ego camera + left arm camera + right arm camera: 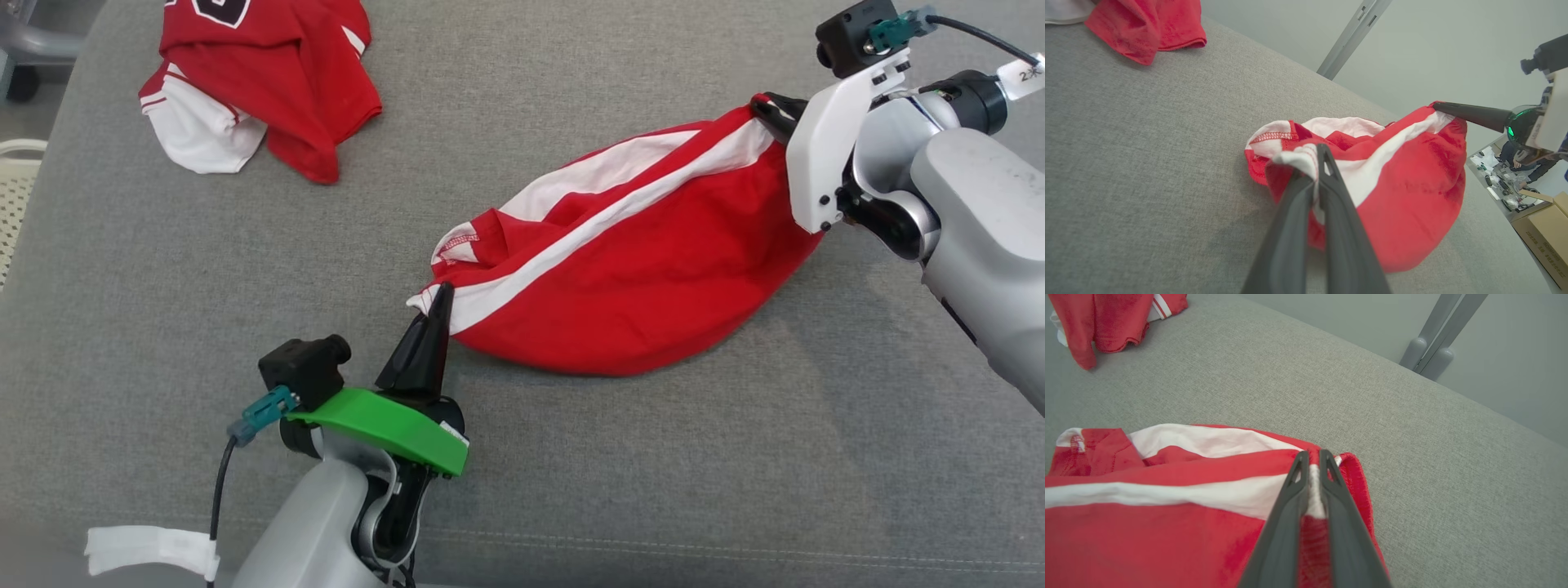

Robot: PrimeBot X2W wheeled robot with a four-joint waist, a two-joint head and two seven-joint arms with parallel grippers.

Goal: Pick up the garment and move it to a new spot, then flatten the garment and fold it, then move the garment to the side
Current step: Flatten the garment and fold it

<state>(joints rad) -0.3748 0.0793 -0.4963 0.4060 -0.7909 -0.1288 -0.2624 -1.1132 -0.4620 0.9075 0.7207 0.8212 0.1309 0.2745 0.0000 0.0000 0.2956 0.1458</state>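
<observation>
Closest in, the left gripper (pixel 443 292) has its two dark fingers pinched together on the near white-edged corner of the garment (pixel 637 278). At the far corner the right gripper (pixel 761 104) is likewise clamped on the white stripe. Stretched between the two, the red and white garment sags onto the grey fabric-covered bench (pixel 122 327), well apart from a crumpled jersey (pixel 277 90) at the far left.

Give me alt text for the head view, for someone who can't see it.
The left gripper and right gripper each pinch an end of a red-and-white garment lying on grey upholstery. A second red garment lies crumpled at upper left.
</observation>
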